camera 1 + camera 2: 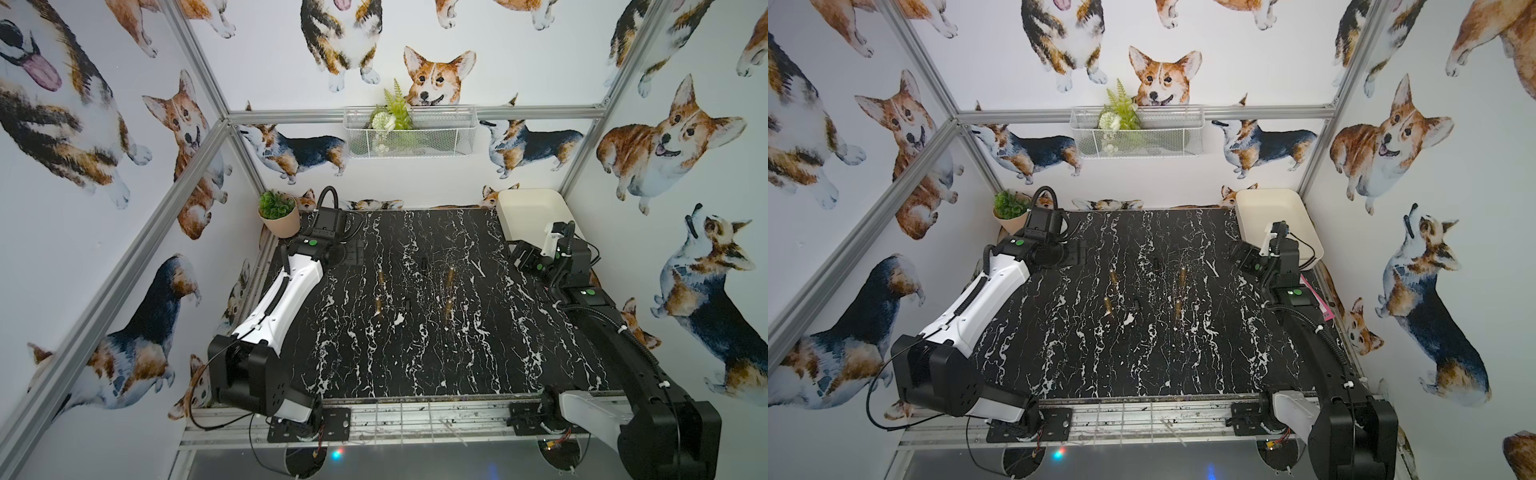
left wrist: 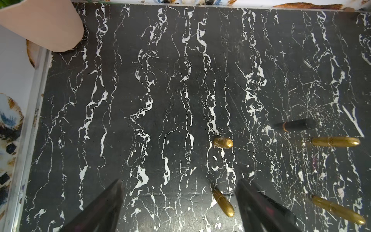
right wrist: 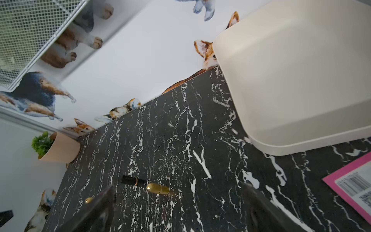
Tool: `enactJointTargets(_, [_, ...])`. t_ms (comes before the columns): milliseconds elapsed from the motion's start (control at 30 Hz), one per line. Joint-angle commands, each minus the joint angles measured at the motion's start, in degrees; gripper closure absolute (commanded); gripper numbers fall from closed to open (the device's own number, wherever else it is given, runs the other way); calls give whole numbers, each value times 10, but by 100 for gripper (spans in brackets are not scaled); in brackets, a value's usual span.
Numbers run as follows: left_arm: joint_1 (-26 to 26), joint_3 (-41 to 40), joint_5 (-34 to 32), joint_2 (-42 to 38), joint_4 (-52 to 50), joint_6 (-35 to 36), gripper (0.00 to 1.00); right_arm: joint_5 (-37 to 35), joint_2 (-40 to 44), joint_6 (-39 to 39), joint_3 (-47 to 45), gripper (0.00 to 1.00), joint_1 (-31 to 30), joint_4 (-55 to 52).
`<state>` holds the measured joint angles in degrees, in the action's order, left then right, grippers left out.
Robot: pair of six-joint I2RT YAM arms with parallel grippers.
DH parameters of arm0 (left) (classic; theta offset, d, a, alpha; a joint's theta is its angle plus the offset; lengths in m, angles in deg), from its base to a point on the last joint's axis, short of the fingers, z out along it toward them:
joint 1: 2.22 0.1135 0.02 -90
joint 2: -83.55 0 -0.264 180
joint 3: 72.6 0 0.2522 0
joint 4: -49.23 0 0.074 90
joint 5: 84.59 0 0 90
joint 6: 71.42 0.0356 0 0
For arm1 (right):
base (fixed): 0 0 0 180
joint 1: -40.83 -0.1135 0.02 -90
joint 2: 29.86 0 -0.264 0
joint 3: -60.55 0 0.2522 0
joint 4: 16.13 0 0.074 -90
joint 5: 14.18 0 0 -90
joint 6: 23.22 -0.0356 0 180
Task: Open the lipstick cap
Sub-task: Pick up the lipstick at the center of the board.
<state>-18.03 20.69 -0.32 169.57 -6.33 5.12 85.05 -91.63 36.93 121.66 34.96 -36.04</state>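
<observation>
Several lipsticks stand upright mid-table on the black marble top. Gold bullet-shaped ones are in both top views point(image 1: 380, 276) point(image 1: 450, 275) point(image 1: 1108, 306); a short black lipstick point(image 1: 424, 262) is behind them and another point(image 1: 408, 303) between them. My left gripper point(image 1: 352, 253) hovers at the back left, open and empty; in the left wrist view point(image 2: 179, 181) a gold lipstick point(image 2: 223, 202) lies just inside one finger point(image 2: 257, 206). My right gripper point(image 1: 517, 259) is at the back right, open point(image 3: 178, 186), with a gold lipstick point(image 3: 157, 188) and a black one point(image 3: 133, 180) beyond it.
A potted plant point(image 1: 279, 216) sits in the back left corner. A white bin point(image 1: 528, 192) stands in the back right corner, close behind the right arm. A pink-edged label sheet point(image 3: 351, 184) lies at the table's right edge. A wire basket point(image 1: 409, 133) hangs on the back wall.
</observation>
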Motion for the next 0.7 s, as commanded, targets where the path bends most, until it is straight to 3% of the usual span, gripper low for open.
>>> enactJointTargets(0, [-7,43,28,35,-70,-7,15,1,8,11,10,3,-23,-43])
enactJointTargets(200, [-23,95,45,97,-102,-8,26,2,0,18,23,9,-67,-76])
enactJointTargets(667, [-65,211,64,276,-121,-14,28,10,-10,27,12,10,-111,-83])
